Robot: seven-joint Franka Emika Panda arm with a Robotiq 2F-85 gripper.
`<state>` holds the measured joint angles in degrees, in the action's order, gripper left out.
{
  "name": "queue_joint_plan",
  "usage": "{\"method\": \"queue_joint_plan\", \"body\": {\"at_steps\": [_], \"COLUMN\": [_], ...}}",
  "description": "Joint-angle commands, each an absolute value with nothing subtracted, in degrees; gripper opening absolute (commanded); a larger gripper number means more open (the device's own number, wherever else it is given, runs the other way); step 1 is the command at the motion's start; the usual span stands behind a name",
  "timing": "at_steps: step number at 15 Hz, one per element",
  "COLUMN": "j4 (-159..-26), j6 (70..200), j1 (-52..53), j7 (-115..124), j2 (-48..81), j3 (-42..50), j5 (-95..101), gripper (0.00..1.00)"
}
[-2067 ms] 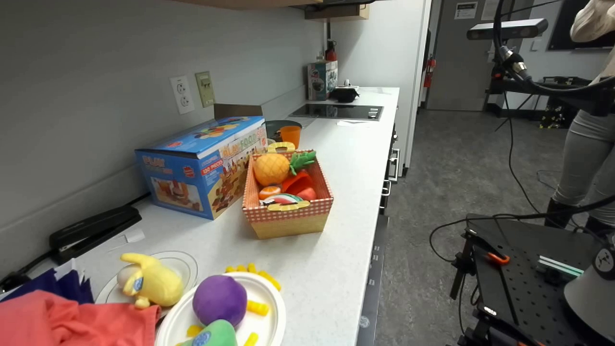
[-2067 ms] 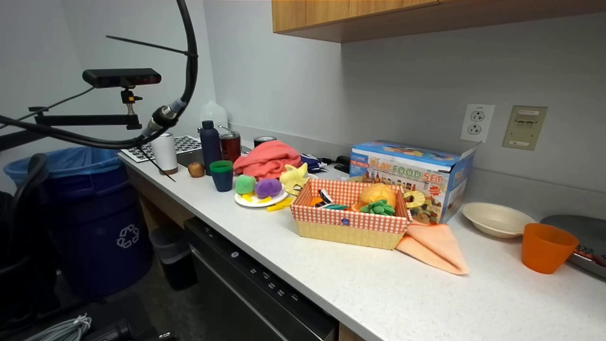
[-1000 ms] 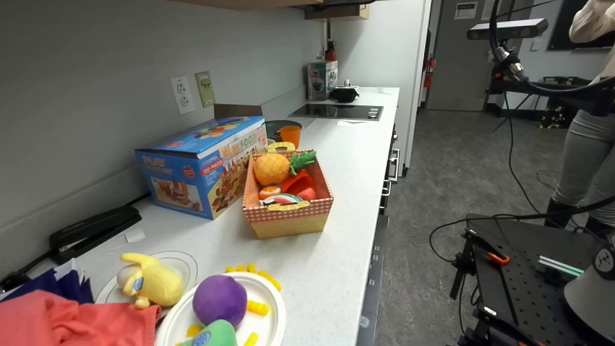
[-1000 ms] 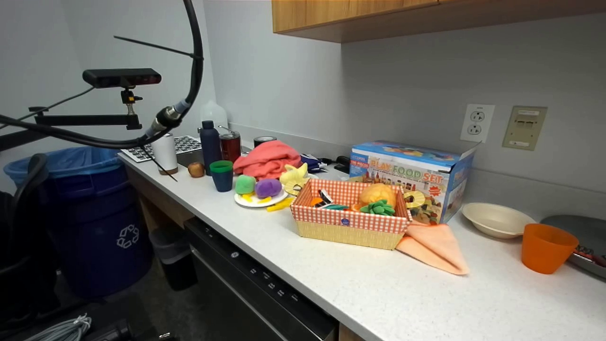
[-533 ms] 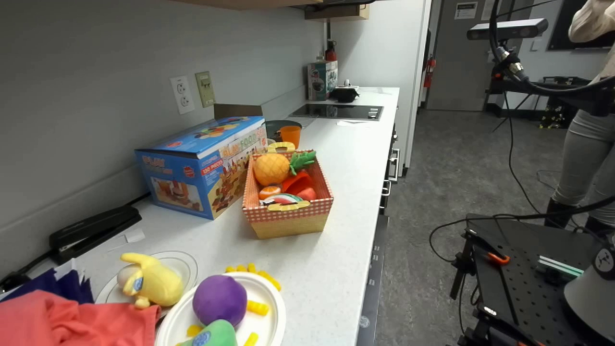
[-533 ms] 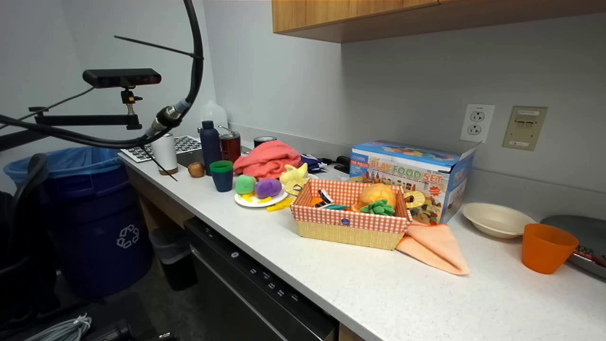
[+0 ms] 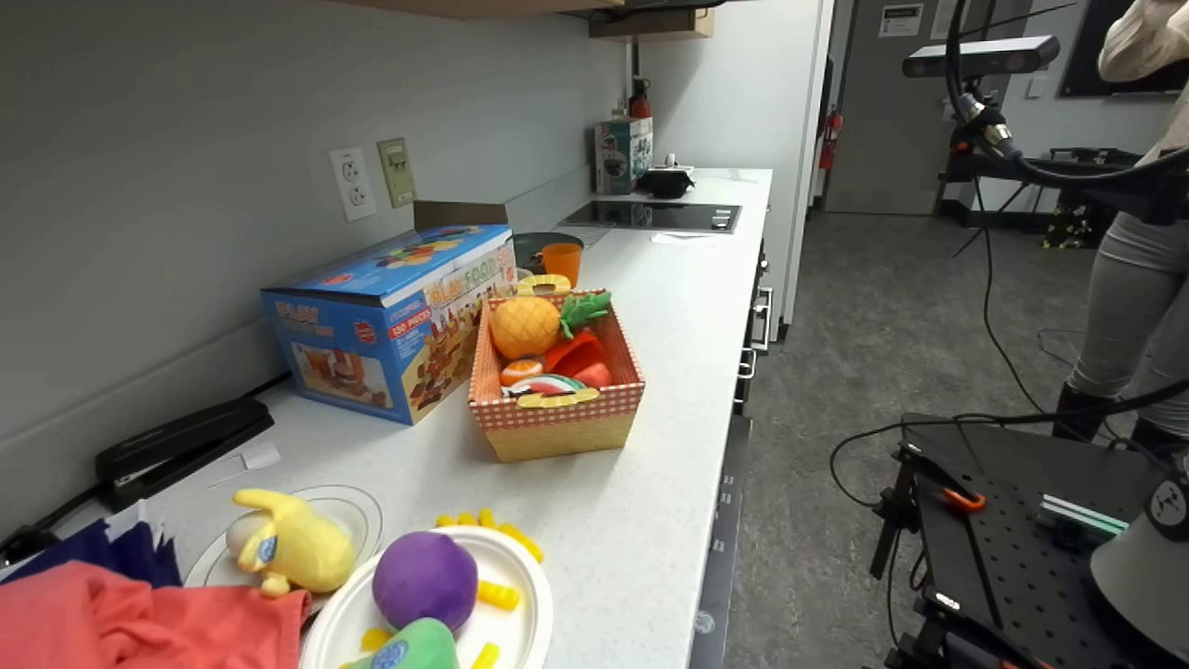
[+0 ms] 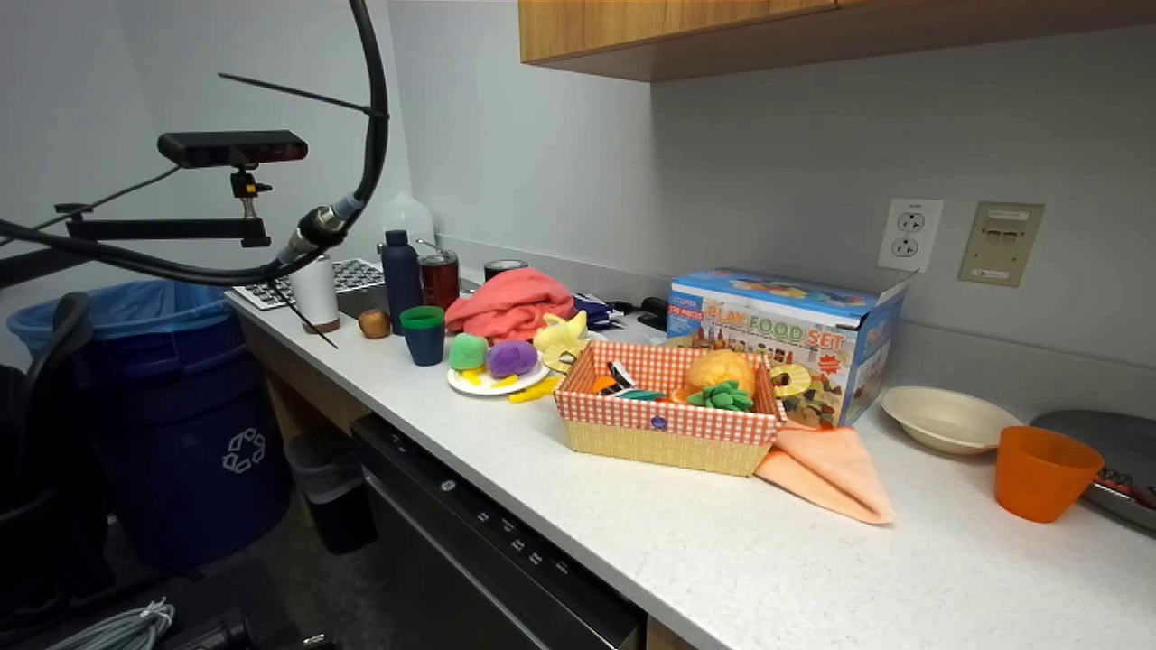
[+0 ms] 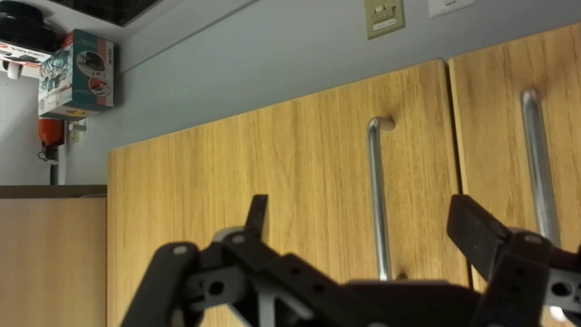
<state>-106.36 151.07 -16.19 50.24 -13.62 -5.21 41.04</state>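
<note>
Black cable (image 8: 377, 135) shifted slightly, tool (image 9: 358, 206) spread wide, facing cabinet door (image 9: 290, 163), handle (image 9: 378, 190) framed within its gap

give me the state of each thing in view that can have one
Gripper: wide open, holding nothing
Cabinet doors: both shut
Checked basket: open, partly filled
Play-food box flap: raised
Dishwasher: shut
Recycling bin: open
Navy bottle: upright, capped
Orange cup: upright
Peach napkin: folded
Coral cloth: bunched up
Cooktop: on or off, cannot tell

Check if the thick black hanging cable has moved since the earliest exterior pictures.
Yes, slightly: in an exterior view, the thick black cable has shifted right, farther from the mounted black camera, which stays put.
</note>
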Motion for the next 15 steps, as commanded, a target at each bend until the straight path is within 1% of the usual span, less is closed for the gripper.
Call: {"method": "queue_joint_plan", "body": {"at_steps": [1, 8, 15], "j4": [-105.96, -105.85, -106.17], "j6": [150.86, 151.25, 150.79], "j1": [-14.83, -17.40, -14.64], "j7": [50.78, 52.48, 50.75], "j2": [-13.52, -13.54, -13.52], "j3": [-3.99, -5.84, -3.51], "j5": [41.86, 44.75, 43.42], "gripper": [1.00, 1.00, 1.00]}}
